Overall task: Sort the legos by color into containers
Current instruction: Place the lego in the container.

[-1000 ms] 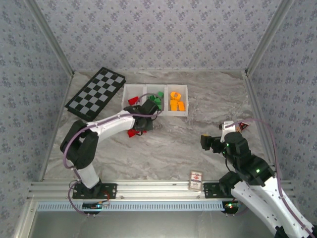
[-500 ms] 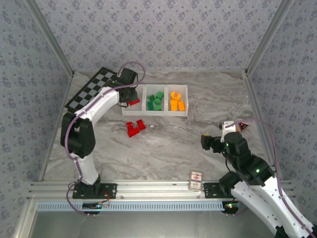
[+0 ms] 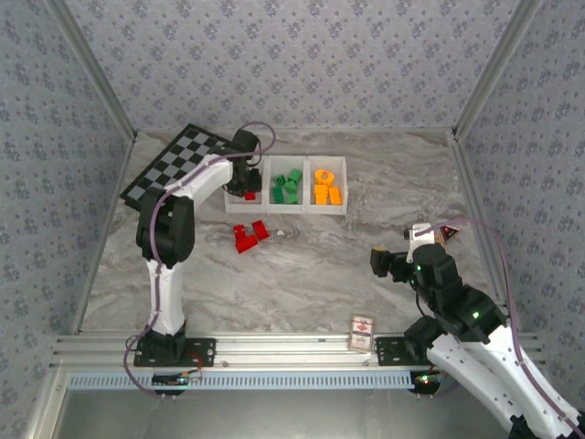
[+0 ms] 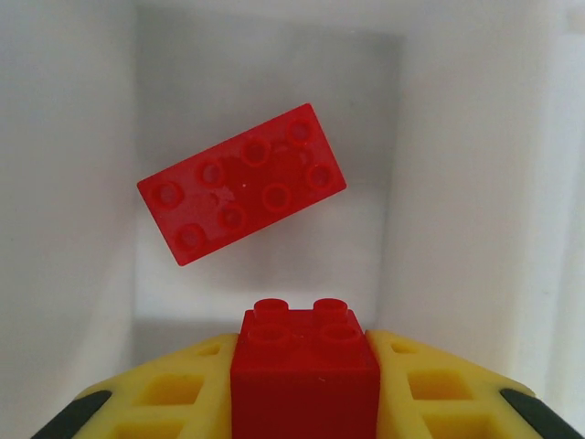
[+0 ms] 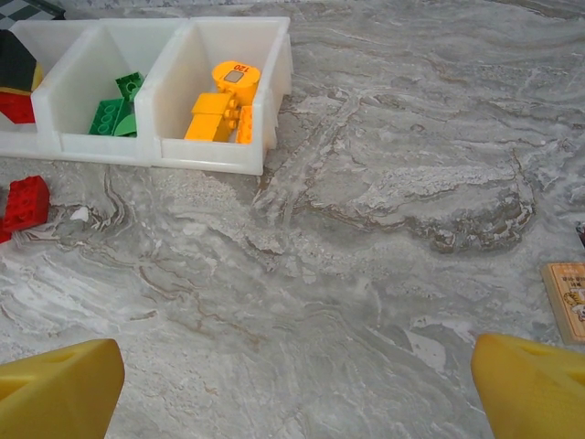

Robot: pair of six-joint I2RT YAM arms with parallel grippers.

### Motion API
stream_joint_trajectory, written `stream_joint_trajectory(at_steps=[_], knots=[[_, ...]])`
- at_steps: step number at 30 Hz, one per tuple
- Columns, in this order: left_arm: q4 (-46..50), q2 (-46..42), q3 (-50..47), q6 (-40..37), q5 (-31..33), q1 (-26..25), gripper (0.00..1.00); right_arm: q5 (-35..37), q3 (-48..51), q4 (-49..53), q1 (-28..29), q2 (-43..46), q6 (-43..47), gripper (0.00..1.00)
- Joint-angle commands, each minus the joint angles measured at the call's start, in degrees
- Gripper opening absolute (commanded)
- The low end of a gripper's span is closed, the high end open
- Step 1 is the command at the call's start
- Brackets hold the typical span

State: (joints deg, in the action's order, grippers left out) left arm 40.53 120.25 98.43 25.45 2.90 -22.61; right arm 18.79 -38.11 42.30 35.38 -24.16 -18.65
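We see the left gripper [image 4: 304, 395] clamped on a small red lego [image 4: 304, 340] above the leftmost container [image 4: 73, 183], where a longer red lego [image 4: 242, 195] lies flat. More red legos [image 3: 249, 235] sit on the table [image 3: 320, 274] near the tray [image 3: 274, 208]; the right gripper [image 5: 294, 389] hangs wide open, well apart

Grey marbled table [image 3: 320, 274] enclosed by floral-papered walls [image 3: 292, 64]; aluminium rail [image 3: 274, 352] at 6 o'clock, even light
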Motion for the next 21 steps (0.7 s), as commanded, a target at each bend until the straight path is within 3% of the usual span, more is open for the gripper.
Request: stream_joint_trajectory(at_steps=[1, 8, 15, 21], knots=[[0.6, 0.7, 2.1, -1.0, -1.6, -0.1, 0.30, 2.0, 0.6, 1.1, 0.5, -0.3, -0.5, 1.00], [-0.5, -0.5, 0.8, -1.6, -1.4, -0.1, 0.48, 2.2, 0.7, 1.2, 0.7, -0.4, -0.4, 1.00], [-1.2, -4.6, -1.6, -3.5, -2.4, -0.1, 0.58, 2.2, 0.7, 1.1, 0.8, -0.5, -0.5, 1.00], [-4.8, -13.3, -10.9, -5.8, -2.7, -0.1, 0.65, 2.3, 0.7, 1.0, 0.8, -0.6, -0.5, 1.00]])
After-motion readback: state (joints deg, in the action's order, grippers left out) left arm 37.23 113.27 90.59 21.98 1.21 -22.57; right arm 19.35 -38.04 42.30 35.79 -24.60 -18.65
